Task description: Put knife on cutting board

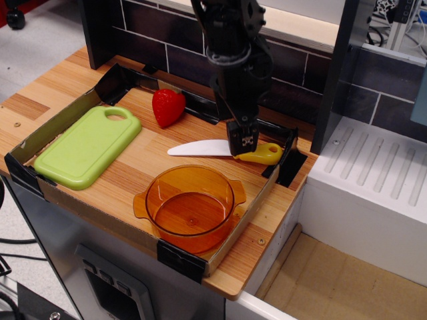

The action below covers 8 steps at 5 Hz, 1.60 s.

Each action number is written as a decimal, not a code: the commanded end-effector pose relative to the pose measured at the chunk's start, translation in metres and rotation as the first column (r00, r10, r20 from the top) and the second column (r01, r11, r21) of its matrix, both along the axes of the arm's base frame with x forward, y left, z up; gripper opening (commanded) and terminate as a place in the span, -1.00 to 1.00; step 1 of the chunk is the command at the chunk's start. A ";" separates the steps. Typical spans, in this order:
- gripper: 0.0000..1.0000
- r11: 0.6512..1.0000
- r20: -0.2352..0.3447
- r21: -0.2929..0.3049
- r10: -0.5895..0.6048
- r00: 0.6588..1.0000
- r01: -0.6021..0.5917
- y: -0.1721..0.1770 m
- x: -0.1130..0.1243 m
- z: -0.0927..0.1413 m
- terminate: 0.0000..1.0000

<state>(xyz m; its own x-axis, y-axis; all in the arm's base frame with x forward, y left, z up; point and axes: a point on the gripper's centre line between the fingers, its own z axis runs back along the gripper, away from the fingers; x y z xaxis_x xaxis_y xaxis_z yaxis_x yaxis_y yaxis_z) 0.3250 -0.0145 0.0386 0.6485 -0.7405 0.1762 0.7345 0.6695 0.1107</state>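
Observation:
The knife (200,148) lies flat on the wooden counter, white blade pointing left, yellow handle (267,155) to the right. My black gripper (243,141) hangs down over the junction of blade and handle, its tip right at the handle's left end. I cannot tell whether its fingers are open or closed on the knife. The lime-green cutting board (87,147) lies flat at the left of the counter, with nothing on it, its handle hole at the far end.
A red toy strawberry (167,107) sits to the right of the board's far end. An orange transparent pot (190,205) stands just in front of the knife. A low black-cornered cardboard rim (287,160) frames the work area. A dark tiled back wall (293,73) stands behind.

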 end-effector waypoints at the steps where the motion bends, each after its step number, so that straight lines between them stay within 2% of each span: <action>1: 1.00 0.994 0.042 -0.009 -0.112 0.993 0.112 -0.016 0.000 -0.016 -1.00; 2: 1.00 0.988 0.050 0.006 -0.156 0.986 0.156 -0.026 -0.001 -0.025 -1.00; 3: 1.00 0.981 0.026 0.008 -0.194 0.981 0.194 -0.032 0.001 -0.032 -1.00; 4: 1.00 0.979 -0.009 -0.014 -0.203 0.979 0.203 -0.033 0.006 -0.036 -1.00; 5: -1.00 0.980 -0.046 -0.055 -0.194 0.980 0.192 -0.028 0.015 -0.033 -1.00; 6: -1.00 0.983 -0.065 -0.080 -0.173 0.983 0.168 -0.021 0.021 -0.031 -1.00; 7: -1.00 0.984 -0.020 -0.058 -0.167 0.986 0.166 -0.013 0.019 -0.022 -1.00; 8: -1.00 0.988 0.025 -0.043 -0.150 0.988 0.151 -0.007 0.015 -0.003 -1.00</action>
